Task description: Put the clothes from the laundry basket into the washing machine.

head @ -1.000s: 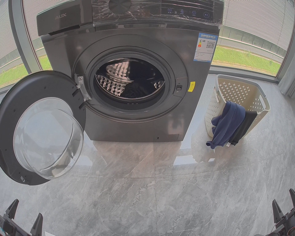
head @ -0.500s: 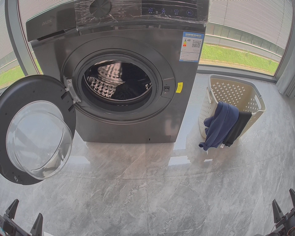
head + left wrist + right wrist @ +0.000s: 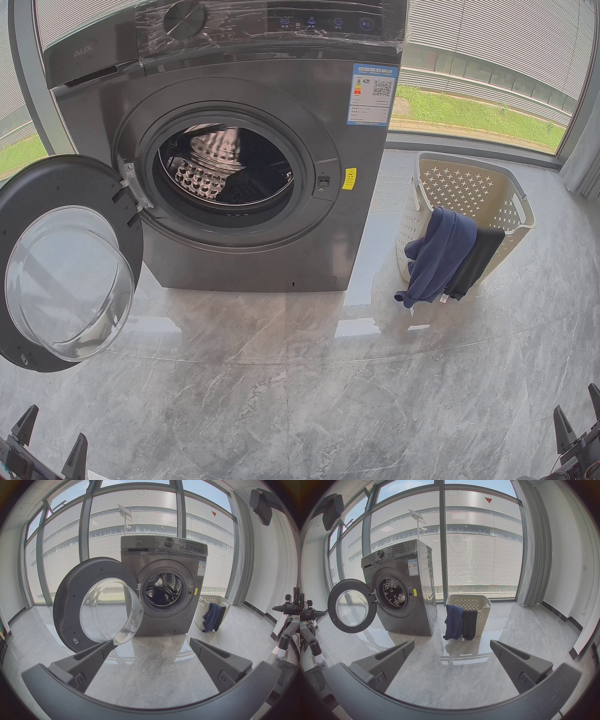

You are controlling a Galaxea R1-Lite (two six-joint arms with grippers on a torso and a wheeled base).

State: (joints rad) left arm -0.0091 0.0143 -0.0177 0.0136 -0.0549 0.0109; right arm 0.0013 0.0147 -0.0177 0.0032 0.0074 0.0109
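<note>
The blue garment (image 3: pixel 437 256) and black garment (image 3: pixel 476 262), draped over the near rim of the laundry basket (image 3: pixel 470 164) right of the washing machine (image 3: pixel 350 237), look light, soft and floppy, best pinched at the rim fold; the left claw (image 3: pixel 150 650) and right claw (image 3: pixel 451 652) are spread, empty.

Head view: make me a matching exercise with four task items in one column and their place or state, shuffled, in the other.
Column 1
1. washing machine door
2. blue garment
3. black garment
4. laundry basket

Column 2
A. stands to the right of the washing machine
B. swung open to the left
C. draped over the front rim, on the side nearer the machine
D. draped over the front rim, on the side farther from the machine

Pairs: 1-B, 2-C, 3-D, 4-A
</note>
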